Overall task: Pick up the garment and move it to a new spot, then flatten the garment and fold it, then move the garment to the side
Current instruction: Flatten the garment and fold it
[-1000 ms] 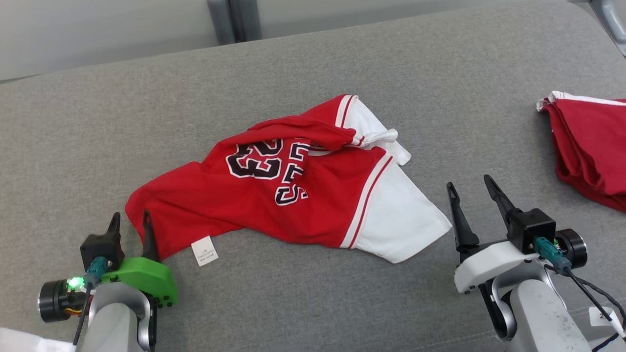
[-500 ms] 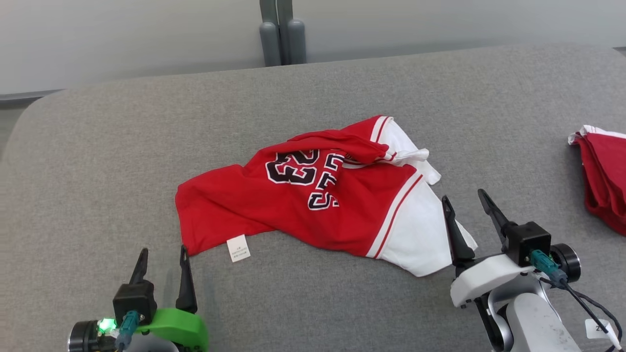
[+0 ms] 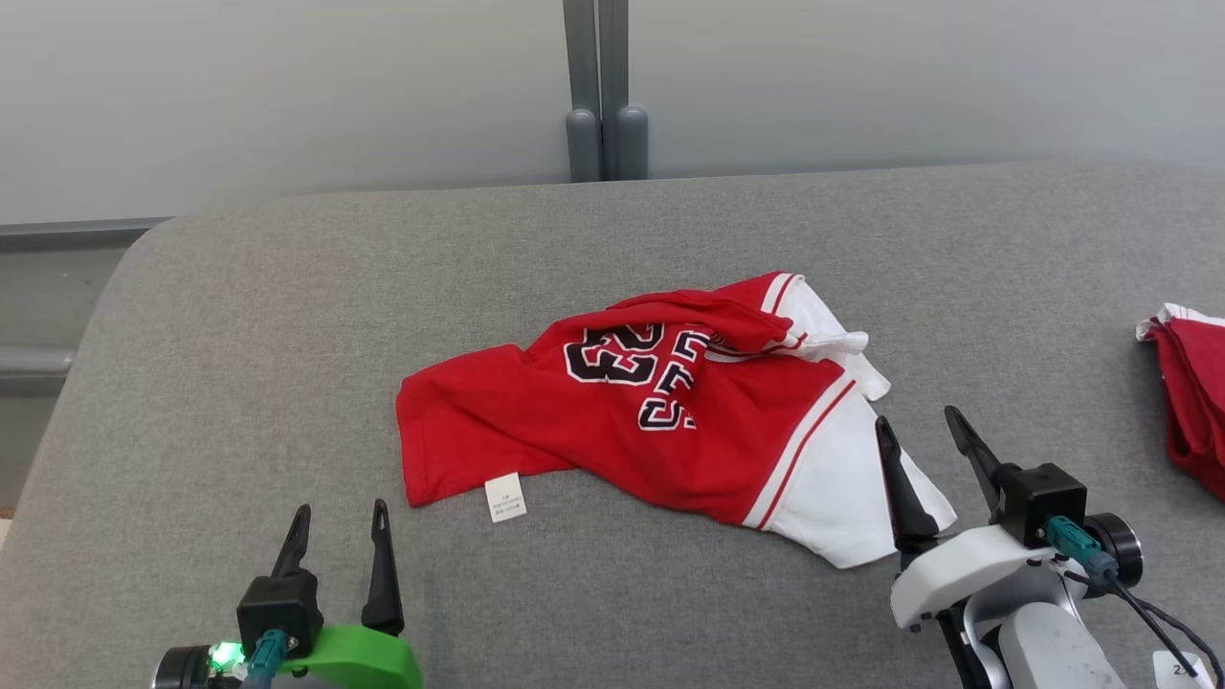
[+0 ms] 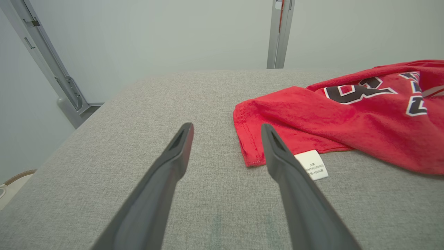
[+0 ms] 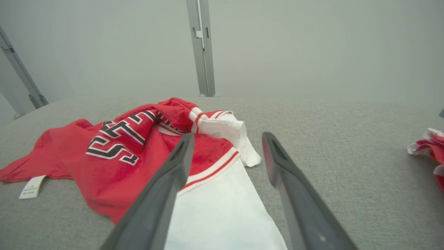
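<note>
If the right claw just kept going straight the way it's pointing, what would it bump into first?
Either the shirt or the pale wall behind: how high the right claw sits above the cloth is unclear.

Grey fabric surface (image 3: 287, 316), pale grey wall (image 3: 287, 96) behind, metal post (image 3: 579, 57) at centre

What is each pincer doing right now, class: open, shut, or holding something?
Left pincer: open, holding nothing.
Right pincer: open, holding nothing.

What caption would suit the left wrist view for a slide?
Open left gripper facing the hem corner of the crumpled red jersey, its white care label showing, on the grey padded surface.
</note>
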